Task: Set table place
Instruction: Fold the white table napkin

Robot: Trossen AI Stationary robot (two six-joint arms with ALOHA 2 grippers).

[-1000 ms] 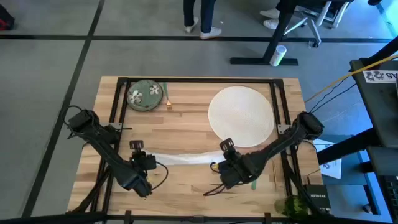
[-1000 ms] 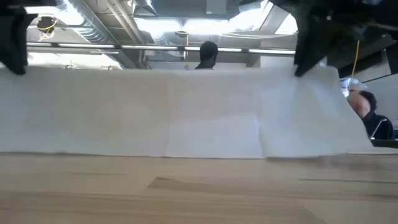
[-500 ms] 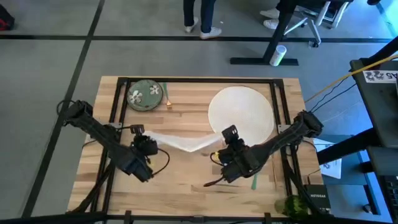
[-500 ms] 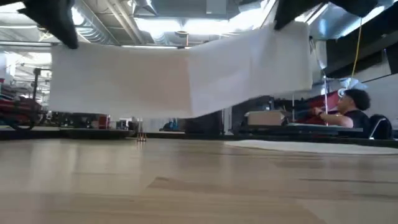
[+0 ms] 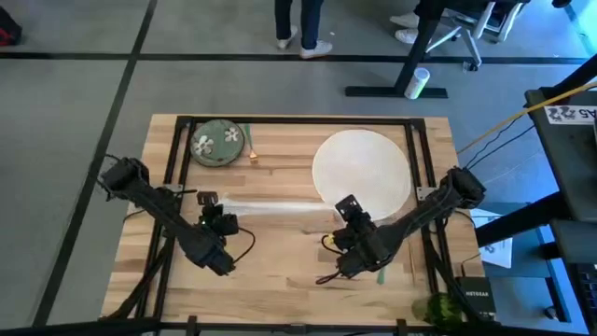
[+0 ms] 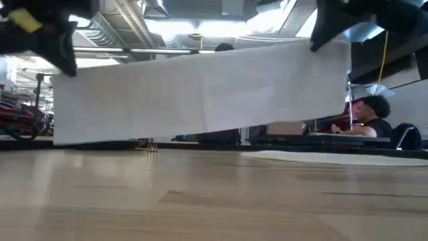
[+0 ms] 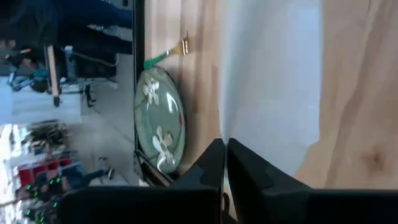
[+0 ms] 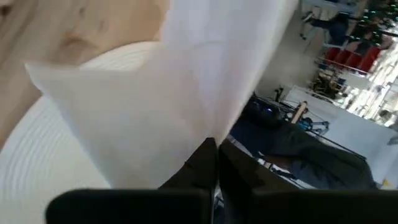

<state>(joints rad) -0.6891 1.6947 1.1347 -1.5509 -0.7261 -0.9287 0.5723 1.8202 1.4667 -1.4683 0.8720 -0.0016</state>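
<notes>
The high view looks straight down on the whole surface (image 5: 280, 261), both arms and the floor beyond. The low view sits at surface level, facing the room, with the napkin (image 6: 200, 90) close across it. Each wrist view looks past its own fingers (image 7: 249, 171) at that same napkin, very near; the left's also shows the dish (image 7: 158, 118), the right's the plate (image 8: 56, 168).

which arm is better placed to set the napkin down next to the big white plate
Right. The right gripper pinches the white paper napkin's end beside the large round white plate; the left gripper holds the far end, nearer the small green flowered dish. Likely both lower together.
</notes>
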